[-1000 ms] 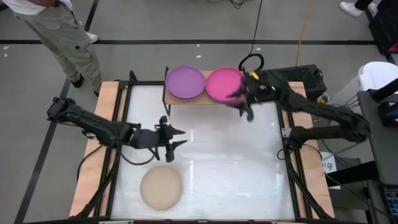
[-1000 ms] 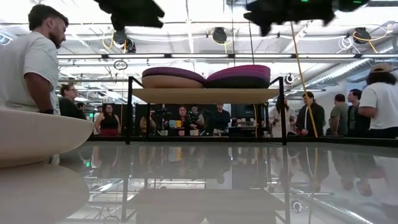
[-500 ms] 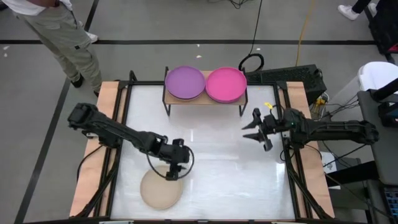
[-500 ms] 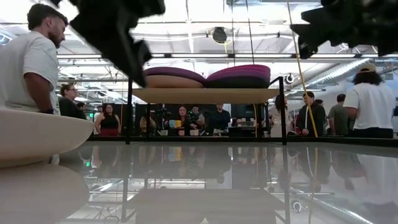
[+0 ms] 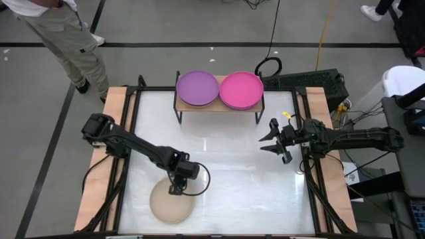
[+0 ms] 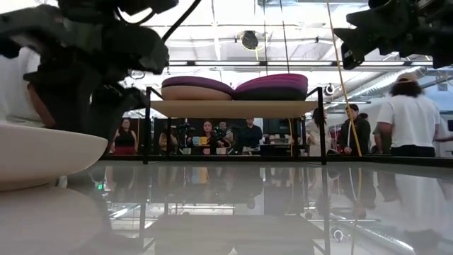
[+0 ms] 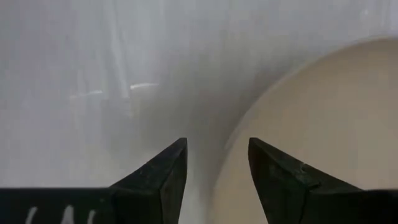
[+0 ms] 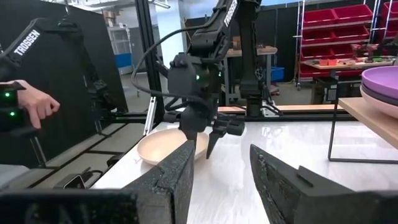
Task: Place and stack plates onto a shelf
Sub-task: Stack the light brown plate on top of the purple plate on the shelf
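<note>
Left claw (image 5: 176, 188) hovering narrowly parted at beige plate (image 5: 172, 201) rim. Right claw (image 5: 271, 140) waiting open by right edge. Overhead showing two plates on shelf (image 6: 233, 108); low view revealing stacks (image 6: 236, 87) underneath.

Robotics lab or demo hall: exposed ceiling ducts (image 6: 417, 74), red parts bins (image 8: 348, 15) on racking beyond the right tool, onlookers (image 6: 212, 134) behind the surface.

Plates (image 5: 219, 89) on shelf (image 5: 219, 106); one plate (image 5: 171, 202) on table (image 5: 239, 172).
</note>
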`<action>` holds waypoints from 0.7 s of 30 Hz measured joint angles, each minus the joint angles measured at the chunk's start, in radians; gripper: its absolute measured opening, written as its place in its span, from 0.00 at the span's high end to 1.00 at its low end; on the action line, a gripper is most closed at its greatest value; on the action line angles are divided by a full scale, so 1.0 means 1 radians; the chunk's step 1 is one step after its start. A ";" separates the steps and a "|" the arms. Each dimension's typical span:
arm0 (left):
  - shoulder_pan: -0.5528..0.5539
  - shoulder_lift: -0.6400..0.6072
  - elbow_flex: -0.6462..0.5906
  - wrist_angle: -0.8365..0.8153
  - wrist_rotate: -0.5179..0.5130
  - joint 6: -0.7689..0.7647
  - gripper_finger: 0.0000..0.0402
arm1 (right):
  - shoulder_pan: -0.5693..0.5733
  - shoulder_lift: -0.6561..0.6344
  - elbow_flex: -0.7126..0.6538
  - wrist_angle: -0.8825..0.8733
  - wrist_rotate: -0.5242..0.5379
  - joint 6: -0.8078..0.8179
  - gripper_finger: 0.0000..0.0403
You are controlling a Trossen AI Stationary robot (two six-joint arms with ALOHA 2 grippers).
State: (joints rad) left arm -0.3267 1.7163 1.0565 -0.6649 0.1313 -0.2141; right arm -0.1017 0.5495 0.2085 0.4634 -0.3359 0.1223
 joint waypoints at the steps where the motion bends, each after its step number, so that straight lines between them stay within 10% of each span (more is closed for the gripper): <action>1: 0.000 0.008 0.000 -0.004 0.000 0.007 0.57 | 0.000 0.000 0.000 -0.001 0.000 0.000 0.66; 7: 0.019 0.055 0.000 -0.018 0.029 0.029 0.61 | 0.000 0.000 0.000 -0.004 -0.001 -0.002 0.66; 14: 0.082 0.049 0.000 -0.027 0.144 0.029 0.95 | 0.000 0.000 0.000 -0.004 -0.001 -0.004 0.66; 21: 0.173 -0.056 0.044 -0.023 0.078 0.002 0.98 | 0.000 0.001 0.000 -0.006 0.000 -0.010 0.66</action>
State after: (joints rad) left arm -0.1533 1.6608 1.1010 -0.6876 0.2092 -0.2119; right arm -0.1017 0.5502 0.2085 0.4578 -0.3359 0.1120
